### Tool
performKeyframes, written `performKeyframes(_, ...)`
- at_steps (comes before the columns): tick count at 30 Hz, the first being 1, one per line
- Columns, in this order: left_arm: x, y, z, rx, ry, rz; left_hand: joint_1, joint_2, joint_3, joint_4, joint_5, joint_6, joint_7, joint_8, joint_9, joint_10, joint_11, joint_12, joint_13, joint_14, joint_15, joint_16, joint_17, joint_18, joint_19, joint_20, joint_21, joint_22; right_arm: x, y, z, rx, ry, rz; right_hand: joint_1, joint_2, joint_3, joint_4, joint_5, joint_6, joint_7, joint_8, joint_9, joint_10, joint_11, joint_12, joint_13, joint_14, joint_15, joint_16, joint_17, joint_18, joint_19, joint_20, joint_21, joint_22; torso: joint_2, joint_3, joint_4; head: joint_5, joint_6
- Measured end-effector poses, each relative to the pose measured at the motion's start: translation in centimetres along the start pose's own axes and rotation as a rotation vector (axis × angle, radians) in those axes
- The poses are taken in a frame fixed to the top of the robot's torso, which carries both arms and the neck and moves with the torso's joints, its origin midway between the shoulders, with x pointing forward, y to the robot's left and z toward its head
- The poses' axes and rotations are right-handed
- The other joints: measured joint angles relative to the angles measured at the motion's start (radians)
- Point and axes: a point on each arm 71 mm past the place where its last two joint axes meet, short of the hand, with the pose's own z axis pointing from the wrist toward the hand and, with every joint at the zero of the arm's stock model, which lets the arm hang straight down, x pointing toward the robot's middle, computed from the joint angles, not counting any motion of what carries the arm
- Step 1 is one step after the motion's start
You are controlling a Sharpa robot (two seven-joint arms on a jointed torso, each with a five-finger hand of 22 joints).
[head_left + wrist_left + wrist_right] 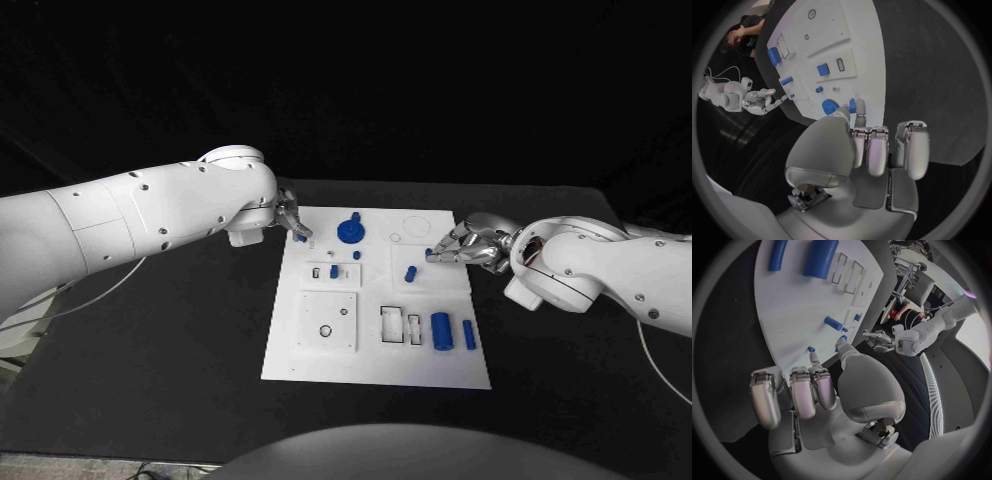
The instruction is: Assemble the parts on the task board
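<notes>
Left robot hand [293, 226] | pinching small blue peg [300, 236], long axis upright, over far-left corner of task board [368, 368] | right robot hand [462, 246] pinching small blue part [430, 254] (shape unclear) at far-right edge | left nearer gear [351, 231].

Big white shells on both arms, smooth and rounded, glossy under the light. The left arm [137, 215] is a thick white sleeve dotted with small dark screw heads, ending in a domed cap at the wrist. A thin white cable trails off it towards seven o'clock. The right arm [606, 265] shows the same white casing, a round elbow housing with a red-and-dark seam around its ring. The left hand [870, 150] is brushed silver: blocky segmented fingers, a broad rounded thumb shell, dark mechanics at the base. The right hand [817, 390] matches, silver fingers with pale pads.
</notes>
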Motion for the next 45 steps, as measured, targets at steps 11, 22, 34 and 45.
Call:
performKeyframes(11, 0.8, -0.2, -0.7, -0.004, 0.07, 0.009, 0.0, 0.0, 0.003, 0.002, -0.001, 0.0, 0.0, 0.0, -0.002, -0.002, 0.002, 0.003, 0.0, 0.0, 0.0, 0.0, 0.0, 0.0, 0.0, 0.0, 0.0, 0.0, 0.0, 0.0, 0.0, 0.0, 0.001, 0.0, 0.0, 0.0, 0.0, 0.0, 0.0, 0.0, 0.0, 0.0, 0.001, 0.0, 0.0, 0.0, 0.0, 0.0, 0.0, 0.0, 0.0, 0.0, 0.0, 0.0, 0.0, 0.0, 0.0, -0.0001, -0.0001, 0.002, -0.002)
performKeyframes(22, 1.8, -1.3, -1.0, 0.004, 0.126, 0.045, -0.011, 0.011, 0.011, 0.001, 0.001, 0.004, 0.004, -0.002, -0.005, -0.002, 0.002, 0.003, -0.001, 0.0, 0.0, 0.0, 0.0, 0.0, 0.0, 0.0, 0.0, 0.0, 0.1, 0.1, 0.1, -0.002, 0.001, -0.001, 0.0, 0.0, 0.0, 0.0, 0.0, 0.0, 0.0, 0.0, 0.001, 0.0, 0.0, 0.0, 0.0, 0.0, 0.0, 0.0, 0.0, 0.0, 0.0, 0.0, 0.0, 0.0, 0.0, 0.0, -0.0012, 0.005, 0.0)
performKeyframes(34, 2.5, -2.3, -1.3, 0.017, 0.149, 0.11, -0.012, 0.012, 0.018, 0.001, 0.001, 0.004, 0.004, -0.007, -0.007, -0.002, 0.002, 0.005, -0.001, -0.004, -0.004, 0.0, 0.0, 0.0, 0.0, 0.0, -0.004, 0.0, 0.1, 0.1, 0.0, -0.002, 0.001, -0.001, 0.0, 0.0, 0.0, 0.0, 0.004, 0.0, 0.0, 0.0, 0.001, 0.0, 0.0, 0.0, 0.0, -0.004, 0.004, 0.0, 0.0, 0.0, 0.0, 0.0, 0.0, 0.0, 0.0, 0.0, -0.0006, 0.004, -0.004)
performKeyframes(45, 3.0, -3.0, -1.4, 0.021, 0.141, 0.157, -0.012, 0.012, 0.021, 0.004, 0.001, 0.004, 0.004, -0.003, -0.007, -0.002, 0.002, 0.005, -0.001, -0.004, -0.004, 0.0, 0.0, 0.0, 0.0, 0.0, -0.003, 0.0, 0.1, 0.1, 0.0, -0.003, 0.002, -0.001, 0.0, 0.0, 0.0, 0.0, 0.004, 0.0, 0.0, 0.0, 0.0, 0.0, 0.0, 0.0, 0.0, -0.004, 0.004, 0.0, 0.0, 0.0, 0.0, 0.0, 0.0, 0.0, 0.0, -0.0002, -0.0006, 0.005, -0.007)
